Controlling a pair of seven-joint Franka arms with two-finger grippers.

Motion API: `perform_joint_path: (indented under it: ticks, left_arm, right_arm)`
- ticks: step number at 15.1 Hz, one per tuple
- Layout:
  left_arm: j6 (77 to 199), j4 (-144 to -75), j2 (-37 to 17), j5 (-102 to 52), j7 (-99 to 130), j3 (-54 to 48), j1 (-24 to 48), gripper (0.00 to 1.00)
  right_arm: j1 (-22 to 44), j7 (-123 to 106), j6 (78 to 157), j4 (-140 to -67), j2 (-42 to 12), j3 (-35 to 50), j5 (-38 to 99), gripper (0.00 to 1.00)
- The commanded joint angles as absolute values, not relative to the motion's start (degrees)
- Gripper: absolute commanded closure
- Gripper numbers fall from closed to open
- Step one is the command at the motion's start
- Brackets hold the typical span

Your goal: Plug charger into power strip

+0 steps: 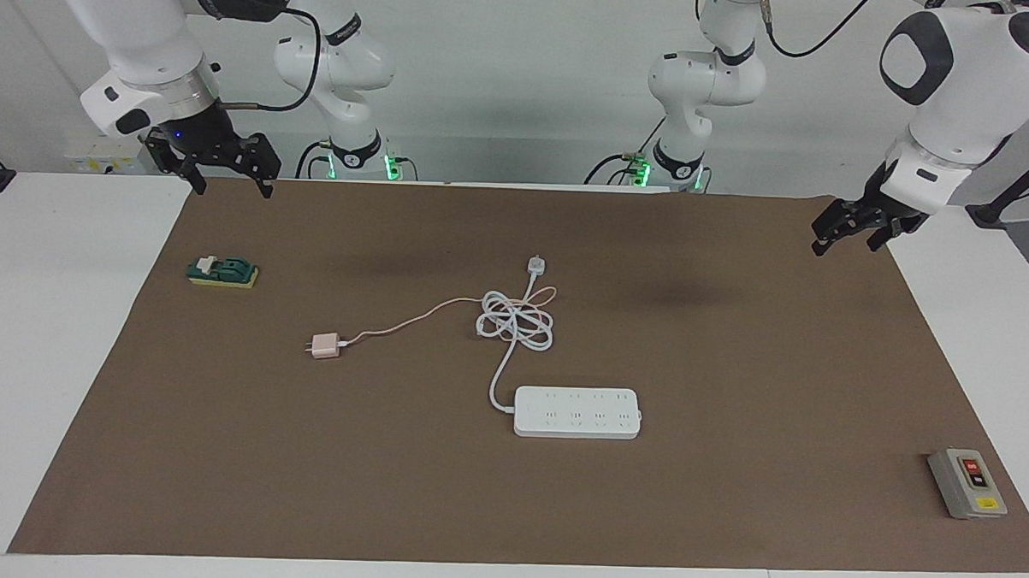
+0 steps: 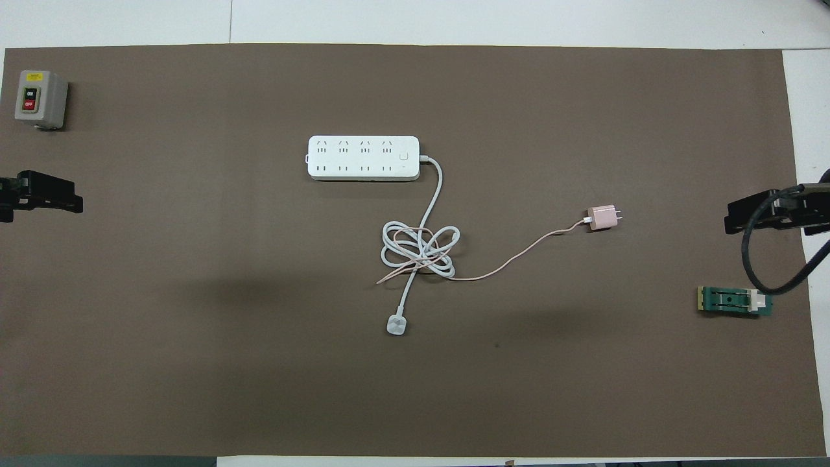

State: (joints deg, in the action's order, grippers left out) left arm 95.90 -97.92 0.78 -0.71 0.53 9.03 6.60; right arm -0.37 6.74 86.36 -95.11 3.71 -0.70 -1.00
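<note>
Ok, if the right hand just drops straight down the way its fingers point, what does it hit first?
Probably only the bare brown mat. The right hand hangs open over the mat's right side, about midway along it; the green block lies nearer the robots, apparently outside that line, though depth is uncertain.

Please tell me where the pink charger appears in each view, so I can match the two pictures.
Facing view: charger left of centre, on the brown mat.
Overhead view: charger right of centre.
Shared landmark: the power strip, farther from the robots than the charger.
</note>
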Motion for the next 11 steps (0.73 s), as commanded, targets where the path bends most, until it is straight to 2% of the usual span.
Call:
perform_joint_path:
  ticks: [1, 6, 11]
  left_arm:
    - [96.2, -97.8, 0.2, -0.1, 1.3, 9.0, 6.4, 0.0]
    - [96.8, -97.6, -1.1, -0.2, 5.6, 8.4, 7.6, 0.0]
    - [99.8, -97.5, -3.4, -0.3, 16.9, 8.3, 12.6, 0.0]
  right_arm:
    - [-1.6, 19.9, 87.6, -97.8, 3.3, -0.2, 4.5, 0.0]
    - [-3.8, 37.7, 90.0, -98.5, -3.3, -0.4, 12.7, 0.0]
    - [-8.2, 47.8, 94.0, -98.6, -11.6, -0.6, 23.4, 0.0]
